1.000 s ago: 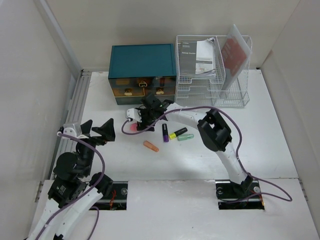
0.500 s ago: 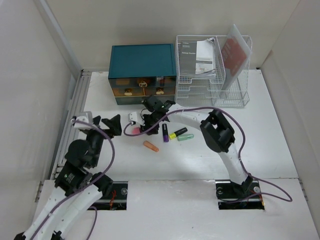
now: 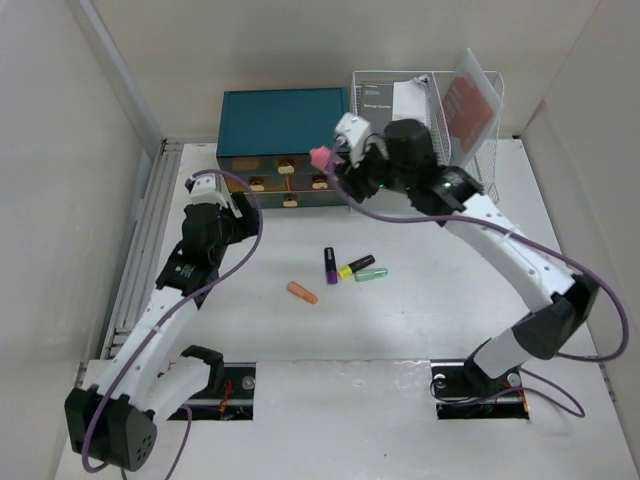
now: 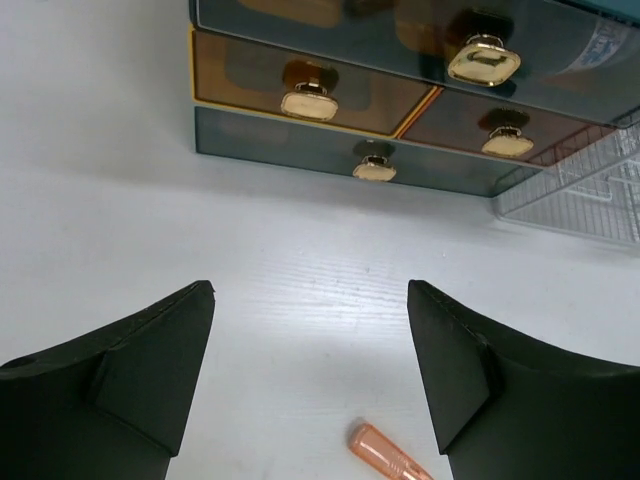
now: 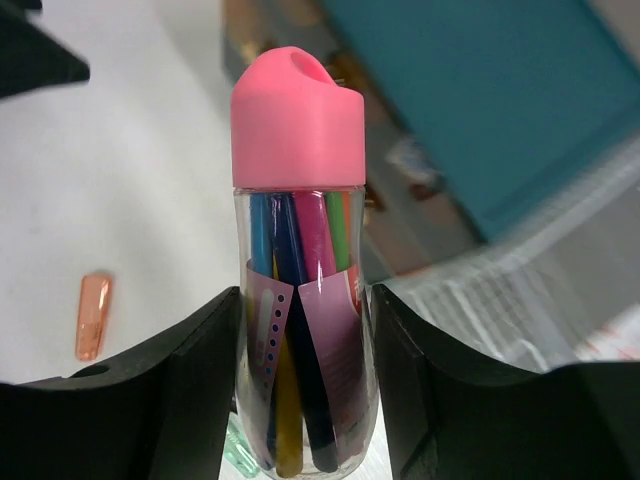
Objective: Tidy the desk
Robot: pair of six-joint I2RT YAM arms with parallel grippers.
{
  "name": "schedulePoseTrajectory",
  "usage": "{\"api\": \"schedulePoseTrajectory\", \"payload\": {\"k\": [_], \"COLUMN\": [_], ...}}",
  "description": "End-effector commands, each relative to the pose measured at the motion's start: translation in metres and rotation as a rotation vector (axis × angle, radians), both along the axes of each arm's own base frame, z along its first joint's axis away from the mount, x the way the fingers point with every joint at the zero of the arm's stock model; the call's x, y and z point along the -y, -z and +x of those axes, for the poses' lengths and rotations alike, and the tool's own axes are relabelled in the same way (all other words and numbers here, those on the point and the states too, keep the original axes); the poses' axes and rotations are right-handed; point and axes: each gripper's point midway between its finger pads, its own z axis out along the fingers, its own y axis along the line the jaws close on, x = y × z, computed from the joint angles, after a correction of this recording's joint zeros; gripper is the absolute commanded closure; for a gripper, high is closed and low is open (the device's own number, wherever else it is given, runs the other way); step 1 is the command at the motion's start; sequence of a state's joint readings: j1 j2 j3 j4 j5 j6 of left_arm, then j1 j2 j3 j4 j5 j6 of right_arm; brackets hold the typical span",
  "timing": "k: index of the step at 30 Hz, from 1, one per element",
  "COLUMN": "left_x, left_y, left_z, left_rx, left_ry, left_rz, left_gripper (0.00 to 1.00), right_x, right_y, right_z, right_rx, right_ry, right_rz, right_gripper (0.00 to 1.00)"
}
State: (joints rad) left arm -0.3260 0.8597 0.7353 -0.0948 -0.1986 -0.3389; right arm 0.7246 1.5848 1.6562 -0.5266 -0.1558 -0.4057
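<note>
Nearest the arm bases, the white worktop (image 3: 480, 300) is seen bare. Further in, four loose items are scattered near its middle: an orange cap-like piece (image 3: 302, 292), then a purple marker (image 3: 330, 265), a yellow marker with a black cap (image 3: 355, 266) and a pale green marker (image 3: 371, 274), the last three lying just beside one another. None of these is held, so they are judged to be work left over.

To the left and a little beyond, the left jaws are spread wide and nothing is gripped between them. They are pointed at the fronts of the drawers, which appear shut.

Further back, the right jaws are closed on a clear tube of coloured pens (image 5: 300, 300) with a pink cap, held clear of the worktop in front of the teal drawer box (image 3: 285, 120) and near the wire rack (image 3: 425, 150). The tube is not yet set down anywhere. Papers are seen in the rack.

The tidying is judged only partly done: the tube is in transit, and the four small items are not yet stowed.
</note>
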Motion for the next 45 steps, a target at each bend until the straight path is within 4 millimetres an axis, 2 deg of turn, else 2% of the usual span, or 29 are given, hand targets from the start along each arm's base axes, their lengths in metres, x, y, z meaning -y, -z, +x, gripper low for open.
{"api": "schedulePoseTrajectory", "payload": {"k": [1,3,4,5,6,7,8,9,10,11,12,14,15,16,19,20,22,24,25,26,28,30,31,35,36,37,45], "left_x": [0.021,0.014,0.019,0.025,0.027,0.033,0.034,0.035,0.030,0.035,0.031,0.028,0.026,0.024,0.020,0.015,0.012,0.012,0.011,0.011,0.010,0.010,0.010,0.009,0.009,0.008,0.006], "left_y": [-0.030,-0.015,-0.020,-0.020,-0.002,-0.004,-0.009,-0.003,0.000,-0.006,-0.010,-0.001,-0.003,0.008,0.010,0.021,0.024,0.032,0.027,0.033,0.028,0.036,0.028,0.036,0.031,0.038,0.050], "left_z": [0.026,0.043,0.049,0.056,0.065,0.069,0.077,0.084,0.088,0.092,0.096,0.102,0.107,0.111,0.122,0.125,0.133,0.135,0.137,0.138,0.143,0.145,0.148,0.155,0.157,0.158,0.164], "left_rx": [0.093,0.056,0.061,0.062,0.019,0.020,0.048,0.034,0.036,0.073,0.097,0.082,0.094,0.068,0.071,0.051,0.041,0.023,0.037,0.024,0.035,0.017,0.040,0.023,0.032,0.020,-0.007], "left_ry": [0.105,0.092,0.119,0.145,0.147,0.193,0.204,0.203,0.199,0.226,0.225,0.220,0.224,0.216,0.206,0.193,0.183,0.179,0.184,0.182,0.175,0.172,0.176,0.160,0.161,0.150,0.132], "left_rz": [-0.100,-0.102,-0.115,-0.123,-0.135,-0.171,-0.203,-0.256,-0.280,-0.300,-0.302,-0.335,-0.337,-0.351,-0.351,-0.343,-0.343,-0.345,-0.335,-0.336,-0.333,-0.334,-0.333,-0.339,-0.339,-0.337,-0.344], "left_gripper": [0.25,0.26,0.28,0.29,0.30,0.36,0.38,0.41,0.43,0.43,0.45,0.46,0.46,0.46,0.46,0.46,0.46,0.46,0.45,0.45,0.45,0.45,0.45,0.45,0.45,0.45,0.46], "right_x": [0.025,0.038,0.039,0.051,0.054,0.053,0.062,0.063,0.066,0.065,0.071,0.077,0.077,0.080,0.077,0.076,0.074,0.072,0.075,0.074,0.074,0.071,0.071,0.070,0.072,0.072,0.074], "right_y": [-0.042,-0.059,-0.060,-0.068,-0.069,-0.067,-0.068,-0.064,-0.071,-0.067,-0.070,-0.079,-0.076,-0.082,-0.085,-0.087,-0.090,-0.087,-0.087,-0.084,-0.084,-0.077,-0.077,-0.075,-0.076,-0.076,-0.070], "right_z": [0.006,0.008,0.006,0.012,0.012,0.010,0.015,0.015,0.013,0.009,0.013,0.008,0.007,0.005,-0.003,-0.004,-0.007,-0.008,-0.006,-0.005,-0.005,-0.006,-0.006,-0.007,-0.006,-0.007,-0.006], "right_rx": [-0.023,-0.020,-0.045,-0.038,-0.063,-0.087,-0.098,-0.118,-0.120,-0.144,-0.147,-0.134,-0.155,-0.144,-0.165,-0.171,-0.177,-0.190,-0.187,-0.198,-0.199,-0.223,-0.230,-0.232,-0.233,-0.240,-0.258], "right_ry": [0.055,0.072,0.044,0.065,0.066,0.033,0.045,0.040,0.029,-0.006,0.003,-0.011,-0.022,-0.026,-0.059,-0.068,-0.084,-0.093,-0.084,-0.091,-0.091,-0.108,-0.105,-0.116,-0.116,-0.113,-0.110], "right_rz": [0.164,0.234,0.256,0.285,0.307,0.327,0.340,0.351,0.378,0.383,0.398,0.421,0.433,0.448,0.468,0.479,0.489,0.494,0.495,0.493,0.493,0.490,0.494,0.496,0.497,0.502,0.506], "right_gripper": [1.00,1.00,1.00,1.00,1.00,1.00,1.00,1.00,1.00,1.00,1.00,1.00,1.00,1.00,1.00,1.00,1.00,1.00,1.00,1.00,1.00,1.00,1.00,1.00,1.00,1.00,1.00]}}
